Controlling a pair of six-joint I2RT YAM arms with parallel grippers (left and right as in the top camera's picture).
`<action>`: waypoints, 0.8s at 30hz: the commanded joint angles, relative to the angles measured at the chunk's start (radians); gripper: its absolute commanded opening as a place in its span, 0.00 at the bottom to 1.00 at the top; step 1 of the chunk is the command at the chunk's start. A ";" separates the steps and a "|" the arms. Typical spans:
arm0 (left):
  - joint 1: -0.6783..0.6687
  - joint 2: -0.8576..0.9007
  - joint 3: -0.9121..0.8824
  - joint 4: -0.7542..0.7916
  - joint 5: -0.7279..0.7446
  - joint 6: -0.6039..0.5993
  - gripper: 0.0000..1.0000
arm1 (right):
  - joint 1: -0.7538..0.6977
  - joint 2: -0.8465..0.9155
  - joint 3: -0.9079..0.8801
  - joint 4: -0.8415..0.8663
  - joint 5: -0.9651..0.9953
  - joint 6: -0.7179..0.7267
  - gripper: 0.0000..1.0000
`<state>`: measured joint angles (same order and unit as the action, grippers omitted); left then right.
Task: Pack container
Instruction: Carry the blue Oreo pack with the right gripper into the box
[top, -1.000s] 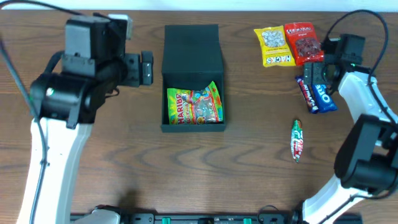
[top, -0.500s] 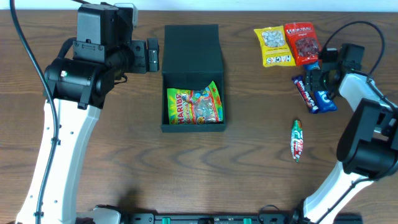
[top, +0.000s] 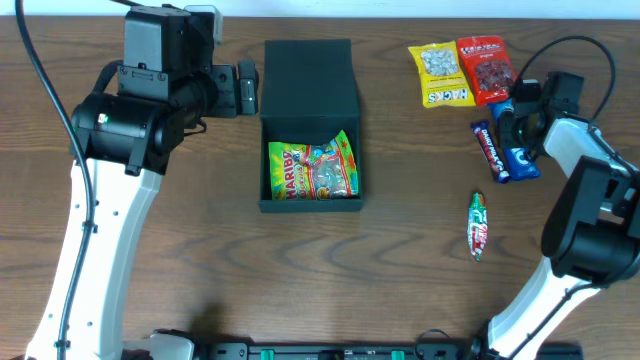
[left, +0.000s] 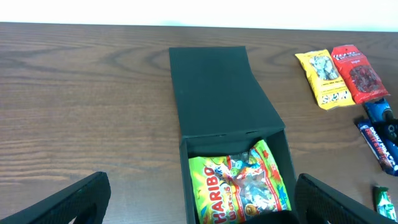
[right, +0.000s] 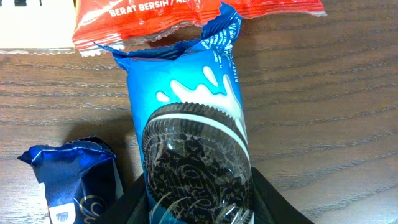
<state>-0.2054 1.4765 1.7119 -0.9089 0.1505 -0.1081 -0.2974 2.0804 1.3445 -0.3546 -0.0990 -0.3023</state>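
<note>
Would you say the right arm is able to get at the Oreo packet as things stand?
Likely yes: the right gripper is at the Oreo packet, fingers either side of its near end, nothing lying over it. The red packet lies at its far end, a small blue packet beside it.

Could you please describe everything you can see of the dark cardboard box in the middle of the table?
The dark green-black matte cardboard box is shallow and roughly square, with a hinged flap lid. It stands open, and the lid lies flat on the brown wooden table, pointing toward the far edge. A green and yellow Haribo sweet bag lies inside and nearly fills it. The left gripper hovers open beside the lid's left edge and appears clear of it.
</note>
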 joint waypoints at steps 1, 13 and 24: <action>0.003 0.002 0.010 -0.001 0.003 -0.011 0.95 | -0.002 -0.006 0.024 -0.022 -0.014 0.019 0.27; 0.004 -0.168 0.013 -0.006 -0.133 -0.007 0.95 | 0.196 -0.196 0.370 -0.208 -0.134 -0.184 0.08; 0.004 -0.348 0.013 -0.135 -0.135 0.095 0.95 | 0.568 -0.192 0.381 -0.341 -0.248 -0.486 0.01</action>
<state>-0.2054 1.1458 1.7119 -1.0187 0.0353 -0.0578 0.1936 1.8877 1.7222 -0.6922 -0.3077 -0.6651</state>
